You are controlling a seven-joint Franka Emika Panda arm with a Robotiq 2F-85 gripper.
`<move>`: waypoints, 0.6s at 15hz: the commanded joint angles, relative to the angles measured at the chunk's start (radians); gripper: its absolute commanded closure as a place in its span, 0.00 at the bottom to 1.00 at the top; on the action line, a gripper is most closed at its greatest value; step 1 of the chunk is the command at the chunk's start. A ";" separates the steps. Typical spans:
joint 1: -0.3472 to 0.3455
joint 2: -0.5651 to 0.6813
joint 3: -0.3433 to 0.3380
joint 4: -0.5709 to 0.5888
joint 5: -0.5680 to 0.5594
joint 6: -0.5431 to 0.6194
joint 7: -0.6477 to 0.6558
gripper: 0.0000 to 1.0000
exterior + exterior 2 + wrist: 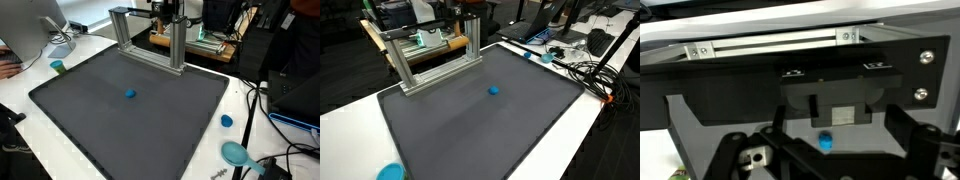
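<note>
- Wrist view: the pincer [830, 165] is released, jaws spread wide at either side of the picture with nothing gripped between them.
- Framed in that gap is the small blue piece [825, 142]. It lies off to the side of the pincer and well apart from it, with no contact.
- Both exterior views put the blue piece [130, 95] [493, 90] alone on the dark mat [100, 125], near the middle.
- It looks compact and stubby, too small to tell a long axis.
- The aluminium frame [150, 40] [430, 55] stands at the mat's back edge, and its bar [770, 45] runs across the wrist view, so it lies below the pincer.
- Off the mat, on the white desk [20, 95], are a blue cap [226, 121], a teal dish [236, 152], a small green cylinder [58, 67] and cables [262, 100], all well clear of the piece.
</note>
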 commanded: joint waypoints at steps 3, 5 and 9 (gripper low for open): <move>0.021 -0.035 -0.005 -0.048 0.028 0.039 -0.015 0.00; 0.022 -0.039 -0.008 -0.058 0.031 0.045 -0.016 0.00; 0.028 -0.056 -0.016 -0.080 0.046 0.062 -0.031 0.11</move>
